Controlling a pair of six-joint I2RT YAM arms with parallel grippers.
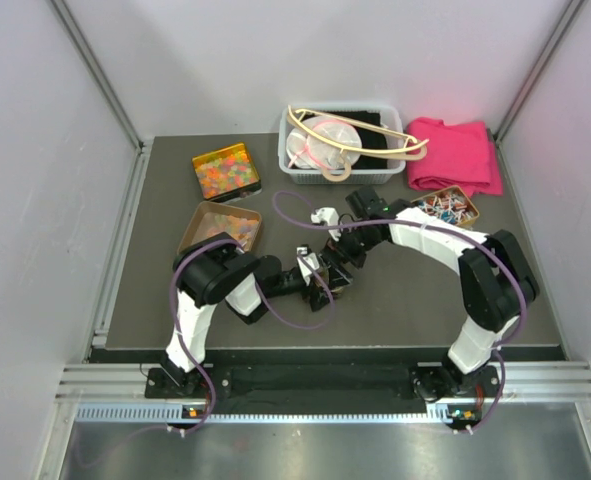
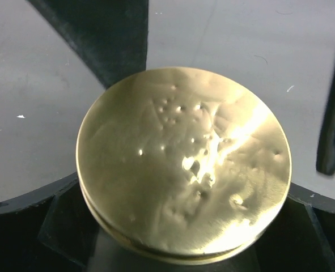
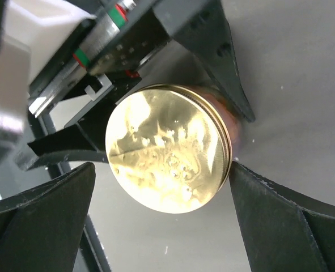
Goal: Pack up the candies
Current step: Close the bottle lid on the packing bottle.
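Only wrist views show gold tin (image 2: 184, 141) between left gripper (image 2: 183, 184) fingers, grip unclear, right gripper (image 3: 161, 167) released beside it, overhead, candies (image 1: 225, 172) fill back-left tray (image 1: 199, 160) on worktop (image 1: 425, 290).

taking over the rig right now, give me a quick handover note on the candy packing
Left gripper: jaws wide either side of the round gold tin, grip unclear.
Right gripper: open, flanking the same tin.
Candies: in the far tray and near tray, left side.
Done: nothing visibly packed; tin closed.
Left: likely open tin, move candies in.
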